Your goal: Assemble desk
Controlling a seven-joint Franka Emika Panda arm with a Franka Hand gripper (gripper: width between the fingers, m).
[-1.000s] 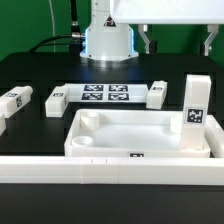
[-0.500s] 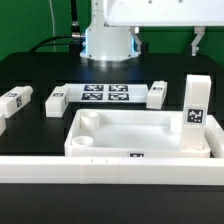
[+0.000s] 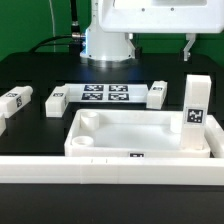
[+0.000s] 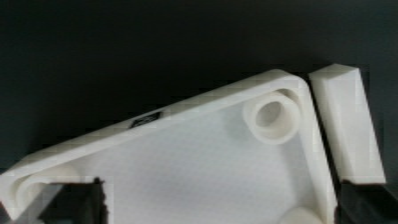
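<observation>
- Plainly, the pincer [image 3: 160, 50] hangs high over the desk top, its two fingers spread wide apart and gripping nothing.
- The desk top [image 3: 135, 132] lies flat on the bench, lower than the pincer. Its long axis runs across the exterior view from left to right.
- The wrist view looks down on one corner of it, where a round socket [image 4: 272, 115] sits empty.
- An upright leg [image 3: 197, 103] stands at the tray's corner on the exterior view's right; whether it is seated in a socket I cannot tell. Otherwise the tray holds nothing.
- A loose leg [image 3: 157, 93] lies flat just beside the marker board [image 3: 105, 93], so it is probably the easiest next pick.
</observation>
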